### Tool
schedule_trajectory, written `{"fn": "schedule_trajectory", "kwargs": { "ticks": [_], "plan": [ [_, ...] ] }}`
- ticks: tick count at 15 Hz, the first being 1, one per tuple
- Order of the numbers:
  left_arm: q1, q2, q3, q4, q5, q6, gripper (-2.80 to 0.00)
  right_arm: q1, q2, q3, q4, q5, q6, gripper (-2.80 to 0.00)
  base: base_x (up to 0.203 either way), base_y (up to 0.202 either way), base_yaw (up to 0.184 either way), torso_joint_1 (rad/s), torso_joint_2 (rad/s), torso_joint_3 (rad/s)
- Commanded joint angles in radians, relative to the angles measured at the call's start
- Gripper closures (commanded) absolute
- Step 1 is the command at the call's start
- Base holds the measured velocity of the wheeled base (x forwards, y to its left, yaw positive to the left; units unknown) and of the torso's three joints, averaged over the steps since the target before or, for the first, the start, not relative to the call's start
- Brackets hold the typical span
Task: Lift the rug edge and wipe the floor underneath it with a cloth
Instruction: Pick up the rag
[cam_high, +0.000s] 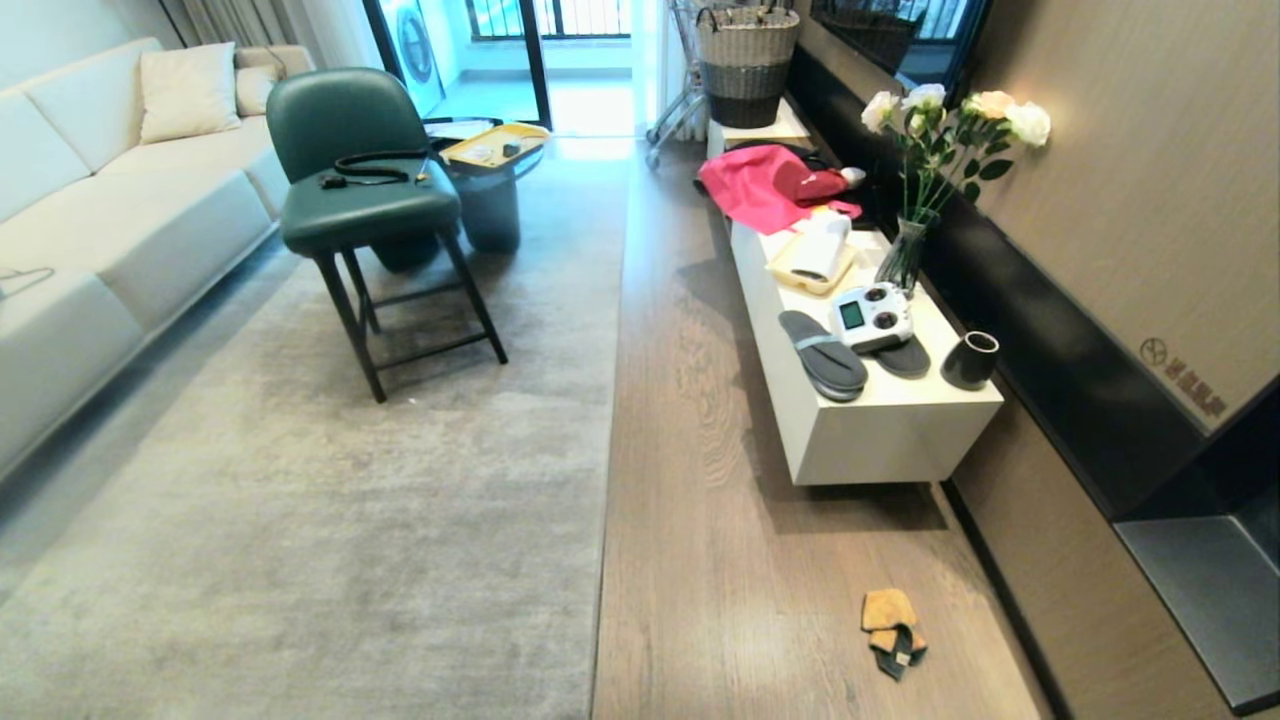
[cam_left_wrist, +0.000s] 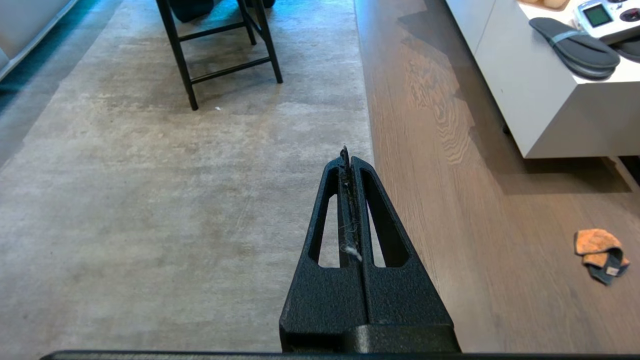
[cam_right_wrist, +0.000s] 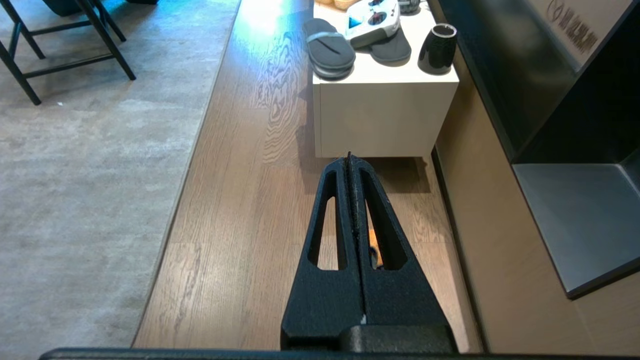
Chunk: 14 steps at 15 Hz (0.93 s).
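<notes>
The orange-tan cloth (cam_high: 892, 631) with dark trim lies crumpled on the brown wood floor (cam_high: 720, 560), near the wall on the right. The large grey rug's straight edge (cam_high: 607, 430) runs away from me and lies flat on the floor. Neither arm shows in the head view. My left gripper (cam_left_wrist: 346, 156) is shut and empty, high above the rug edge (cam_left_wrist: 372, 165), with the cloth (cam_left_wrist: 599, 254) off to one side. My right gripper (cam_right_wrist: 349, 161) is shut and empty above the floor (cam_right_wrist: 240, 210); the cloth (cam_right_wrist: 375, 245) shows only through a slot in one finger.
A low white cabinet (cam_high: 890, 430) stands along the right wall with slippers, a controller, a black cup, a vase of flowers and pink fabric on it. A green chair (cam_high: 365, 200) stands on the rug. A cream sofa (cam_high: 90, 220) lines the left side.
</notes>
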Motion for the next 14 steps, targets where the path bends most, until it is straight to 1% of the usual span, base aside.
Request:
{"fn": "schedule_trajectory", "kwargs": {
  "ticks": [1, 8, 14],
  "plan": [
    [0.0, 0.0, -0.001, 0.0, 0.001, 0.0, 0.0, 0.0, 0.001, 0.0, 0.001, 0.001, -0.001, 0.0, 0.0, 0.0, 0.0, -0.149, 0.49, 0.357],
    [0.0, 0.0, -0.001, 0.0, 0.001, 0.0, 0.0, 0.0, 0.001, 0.0, 0.001, 0.001, -0.001, 0.0, 0.0, 0.0, 0.0, -0.11, 0.48, 0.374],
    [0.0, 0.0, 0.0, 0.0, 0.001, -0.001, 0.0, 0.0, 0.001, 0.0, 0.001, 0.001, -0.001, 0.0, 0.0, 0.0, 0.0, -0.039, 0.45, 0.408]
  ]
}}
